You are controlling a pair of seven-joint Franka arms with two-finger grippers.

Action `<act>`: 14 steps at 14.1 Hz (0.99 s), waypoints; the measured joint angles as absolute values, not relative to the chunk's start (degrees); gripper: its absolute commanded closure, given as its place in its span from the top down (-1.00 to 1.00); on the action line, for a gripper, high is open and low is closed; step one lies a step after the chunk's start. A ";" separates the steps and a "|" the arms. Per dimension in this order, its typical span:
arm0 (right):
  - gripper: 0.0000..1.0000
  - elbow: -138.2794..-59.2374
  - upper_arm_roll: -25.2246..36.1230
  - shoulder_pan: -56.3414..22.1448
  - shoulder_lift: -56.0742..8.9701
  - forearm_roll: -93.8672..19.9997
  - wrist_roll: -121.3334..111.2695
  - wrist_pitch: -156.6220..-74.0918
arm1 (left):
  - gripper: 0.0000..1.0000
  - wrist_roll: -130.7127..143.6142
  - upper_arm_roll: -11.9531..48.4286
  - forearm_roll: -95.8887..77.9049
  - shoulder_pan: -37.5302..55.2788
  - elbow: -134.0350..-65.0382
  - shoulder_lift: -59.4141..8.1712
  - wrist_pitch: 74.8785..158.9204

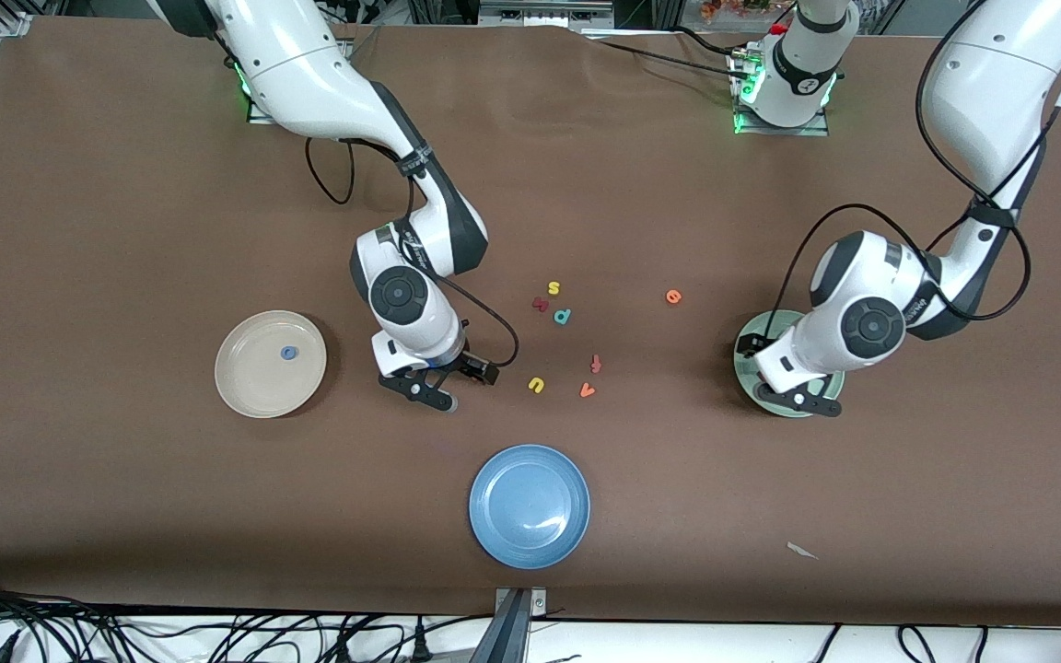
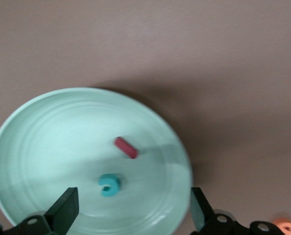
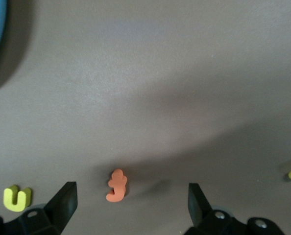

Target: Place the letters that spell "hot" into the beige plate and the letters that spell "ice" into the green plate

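The left gripper (image 1: 805, 401) hangs over the green plate (image 1: 744, 373) at the left arm's end of the worktop (image 1: 125, 230), its jaws spread apart and holding nothing. In the left wrist view the green plate (image 2: 47, 127) carries the dark red i (image 2: 126, 147) and the teal c (image 2: 109, 185), lying near each other but apart. So two letters of "ice" are in place, and the orange e (image 1: 673, 296) lies alone on the bare worktop, farther from the front camera than the green plate and toward the middle.

The right gripper (image 1: 429, 390) hovers low over the worktop between the beige plate (image 1: 245, 387) and the scatter of letters, jaws wide apart and empty. The right wrist view shows the orange t (image 3: 116, 185) lying between its open fingers (image 3: 62, 203), with the yellow u (image 3: 15, 198) just beside one of them. The beige plate holds only the blue o (image 1: 288, 353).

The step in hand looks like the left arm's drop of a letter into the green plate, while the right arm lines up on the orange t. Next the right gripper should come down squarely over the t without catching the u, close, and carry it to the beige plate. The left arm should then fetch the e. A yellow letter (image 1: 553, 288) lies in the cluster farther from the camera; I cannot tell whether it is the h.
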State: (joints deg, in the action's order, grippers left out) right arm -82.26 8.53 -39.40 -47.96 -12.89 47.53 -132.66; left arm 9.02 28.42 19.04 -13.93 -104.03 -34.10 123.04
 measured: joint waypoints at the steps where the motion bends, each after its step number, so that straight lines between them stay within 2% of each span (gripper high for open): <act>1: 1.00 -82.15 8.54 -39.57 -48.43 -12.89 47.53 -132.65 | 1.00 10.37 29.62 19.04 -13.85 -104.03 -34.00 122.57; 3: 0.99 -81.38 8.53 -40.00 -49.70 -12.89 47.53 -132.65 | 1.00 14.20 31.75 19.04 -13.70 -104.20 -34.01 121.01; 5: 0.80 -80.19 8.53 -40.48 -51.02 -12.89 47.53 -132.65 | 1.00 17.57 33.89 19.04 -13.59 -105.03 -34.01 120.36; 7: 0.40 -79.49 8.53 -40.66 -51.71 -12.89 47.53 -132.65 | 1.00 20.90 35.51 19.04 -13.41 -106.64 -34.03 120.31; 8: 0.13 -79.38 8.53 -40.66 -51.80 -12.89 47.53 -132.65 | 1.00 22.25 36.29 19.04 -13.41 -107.71 -34.04 120.31; 9: 0.06 -79.33 8.57 -40.66 -51.81 -12.88 47.53 -132.62 | 1.00 23.07 37.05 19.04 -13.42 -108.73 -34.05 120.38; 10: -0.14 -79.17 8.70 -40.65 -51.80 -12.88 47.53 -132.50 | 1.00 23.68 37.78 19.04 -13.41 -109.50 -34.05 120.46; 14: -0.21 -78.73 8.82 -40.64 -51.81 -12.89 47.53 -132.42 | 1.00 24.11 38.82 19.04 -13.26 -110.40 -34.04 120.59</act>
